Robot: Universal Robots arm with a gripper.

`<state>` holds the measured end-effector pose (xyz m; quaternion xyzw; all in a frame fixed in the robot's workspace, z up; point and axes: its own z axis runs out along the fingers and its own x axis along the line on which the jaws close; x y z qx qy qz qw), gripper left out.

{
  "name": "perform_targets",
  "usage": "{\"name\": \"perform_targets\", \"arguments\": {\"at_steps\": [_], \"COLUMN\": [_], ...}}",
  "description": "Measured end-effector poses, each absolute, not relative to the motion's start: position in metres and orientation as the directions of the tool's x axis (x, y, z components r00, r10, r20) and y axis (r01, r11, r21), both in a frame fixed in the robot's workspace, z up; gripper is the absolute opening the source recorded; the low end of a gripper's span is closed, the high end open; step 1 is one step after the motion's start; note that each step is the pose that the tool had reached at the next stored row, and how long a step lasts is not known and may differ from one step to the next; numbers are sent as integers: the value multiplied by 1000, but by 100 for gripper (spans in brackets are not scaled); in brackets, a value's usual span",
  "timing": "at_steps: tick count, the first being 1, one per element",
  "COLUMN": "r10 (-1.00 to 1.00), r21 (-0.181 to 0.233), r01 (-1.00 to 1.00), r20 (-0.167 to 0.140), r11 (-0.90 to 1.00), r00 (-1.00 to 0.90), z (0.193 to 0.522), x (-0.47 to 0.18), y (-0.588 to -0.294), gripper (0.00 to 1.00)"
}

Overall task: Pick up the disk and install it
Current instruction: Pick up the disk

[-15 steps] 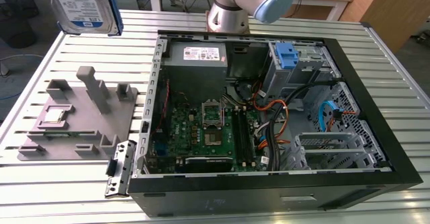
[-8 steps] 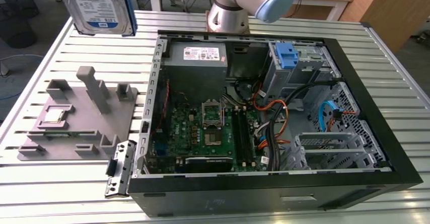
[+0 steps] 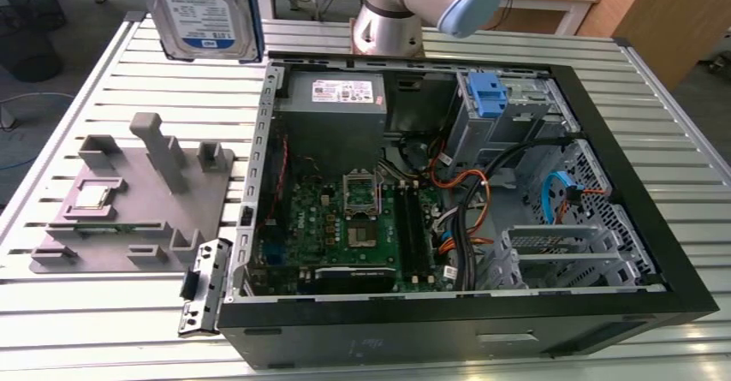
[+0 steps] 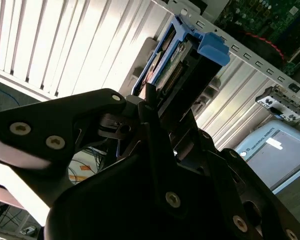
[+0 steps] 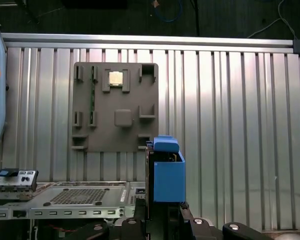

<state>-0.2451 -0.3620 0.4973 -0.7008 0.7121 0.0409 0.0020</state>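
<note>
The disk [image 3: 200, 13] hangs upright in the air above the slatted table, at the back on the exterior view's left, its white-and-blue label facing the camera. In the second wrist view the disk [image 4: 172, 65] sticks out from between black fingers [image 4: 150, 107], its blue carrier frame running along its edges. The first wrist view has the disk [image 5: 167, 175] edge-on, and my gripper [image 5: 162, 220] is shut on its upper end. It hangs beside the open computer case [image 3: 639, 227], outside the case's wall.
A grey fixture plate [image 3: 171, 218] lies on the table at the exterior view's left, with a small silver chip [image 3: 92, 195] on it. Inside the case are the grey power-supply box [image 3: 342, 94], the motherboard [image 3: 342, 227], cables and a blue drive-bay latch [image 3: 488, 94]. A bracket [image 3: 200, 287] leans at the case's front corner.
</note>
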Motion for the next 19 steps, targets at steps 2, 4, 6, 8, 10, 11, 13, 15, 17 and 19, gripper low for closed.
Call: {"name": "perform_targets", "arguments": {"at_steps": [2, 4, 6, 8, 10, 11, 13, 15, 17, 19], "r10": [-998, -998, -998, -998, -998, -998, -998, -998, -998, -998], "r21": [56, 56, 56, 56, 56, 56, 56, 57, 57, 57], "r01": [-998, -998, -998, -998, -998, -998, -998, -998, -998, -998], "r20": [-60, -60, -60, -60, -60, -60, -60, -60, -60, -60], "r11": [14, 14, 14, 14, 14, 14, 14, 14, 14, 14], "r00": [-18, -18, -18, -18, -18, -18, -18, -18, -18, -18], "z": [497, 497, 497, 497, 497, 497, 497, 497, 497, 497], "x": [-236, -227, -218, -208, -199, -195, -186, -177, -168, -159], "y": [-362, -362, -362, -362, -362, -362, -362, -362, -362, -362], "gripper": [35, 35, 35, 35, 35, 35, 35, 35, 35, 35]}}
